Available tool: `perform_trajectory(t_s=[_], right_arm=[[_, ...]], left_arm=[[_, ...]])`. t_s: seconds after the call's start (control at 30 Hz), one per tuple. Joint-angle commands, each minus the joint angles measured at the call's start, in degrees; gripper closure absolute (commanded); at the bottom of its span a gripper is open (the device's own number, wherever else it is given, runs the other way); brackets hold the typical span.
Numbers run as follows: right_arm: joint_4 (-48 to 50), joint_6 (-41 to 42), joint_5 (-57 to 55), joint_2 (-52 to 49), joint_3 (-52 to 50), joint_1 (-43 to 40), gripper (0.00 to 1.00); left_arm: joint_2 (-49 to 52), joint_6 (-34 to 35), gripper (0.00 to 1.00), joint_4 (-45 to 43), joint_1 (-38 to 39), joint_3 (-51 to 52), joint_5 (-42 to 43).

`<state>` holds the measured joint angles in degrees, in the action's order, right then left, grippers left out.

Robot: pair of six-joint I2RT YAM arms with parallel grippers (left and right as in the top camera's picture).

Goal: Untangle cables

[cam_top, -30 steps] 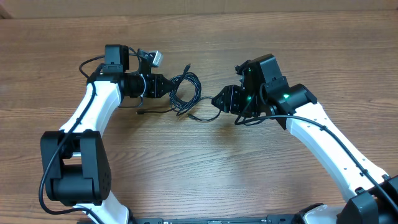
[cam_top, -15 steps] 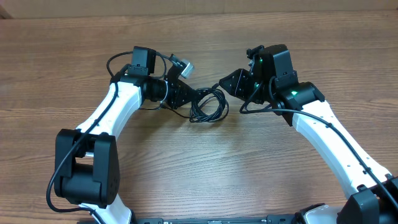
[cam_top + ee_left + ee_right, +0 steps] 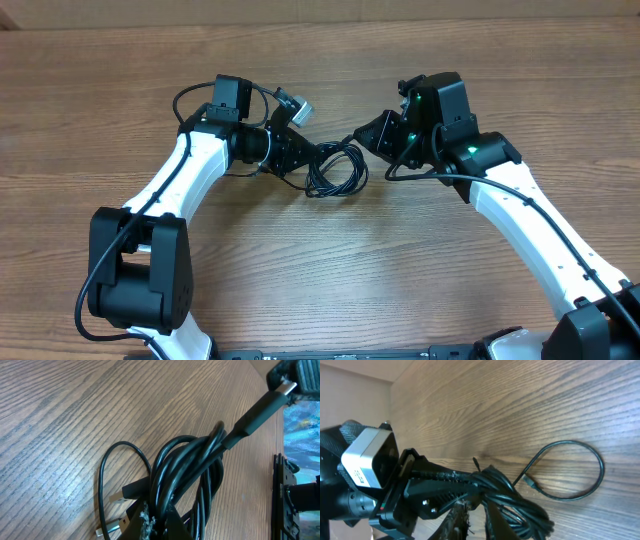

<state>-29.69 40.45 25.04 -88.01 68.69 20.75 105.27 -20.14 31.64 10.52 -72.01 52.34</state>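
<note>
Overhead view: cables [image 3: 335, 170] bunched in a tight coil between the two hands, toward the far side of the counter [image 3: 320, 280]; resting on the wood or just above it, hard to tell which. Left hand [image 3: 308, 160] clamped shut on the coil's left side, gripping several strands at once; from the left wrist, a knot of loops rising out of the fingers. Right hand [image 3: 358, 140] just beside the coil on its upper right, and nearer than the left to one of the free plug ends. That plug end [image 3: 280, 391] reaching up into it, fingers narrowed and apparently pinching it, though not confirmed from the right wrist view. Long axis of that stiff cord running straight from coil to right hand, along the line joining the two hands. Likely next: drawing the plug end away to the right, out through the loops, with the left as anchor. Plenty of bare counter to the right and toward the near edge; far edge closer behind both hands, so less room there. Thin loop [image 3: 570, 467] hanging loose in the air beside the coil, liable to snag and drag along.
</note>
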Motion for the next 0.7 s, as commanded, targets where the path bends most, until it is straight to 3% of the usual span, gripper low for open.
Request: perform_trajectory(t_s=[0.0,0.67], right_arm=[[0.02,0.07,-0.33,0.83,-0.15,0.87,0.92],[-0.79,0.07,-3.56,-3.63,-0.15,7.56,0.96]], left_arm=[[-1.53,-1.55,0.96,-0.20,0.44,-0.13,2.82],[-1.53,-1.55,0.96,-0.22,0.44,-0.13,3.21]])
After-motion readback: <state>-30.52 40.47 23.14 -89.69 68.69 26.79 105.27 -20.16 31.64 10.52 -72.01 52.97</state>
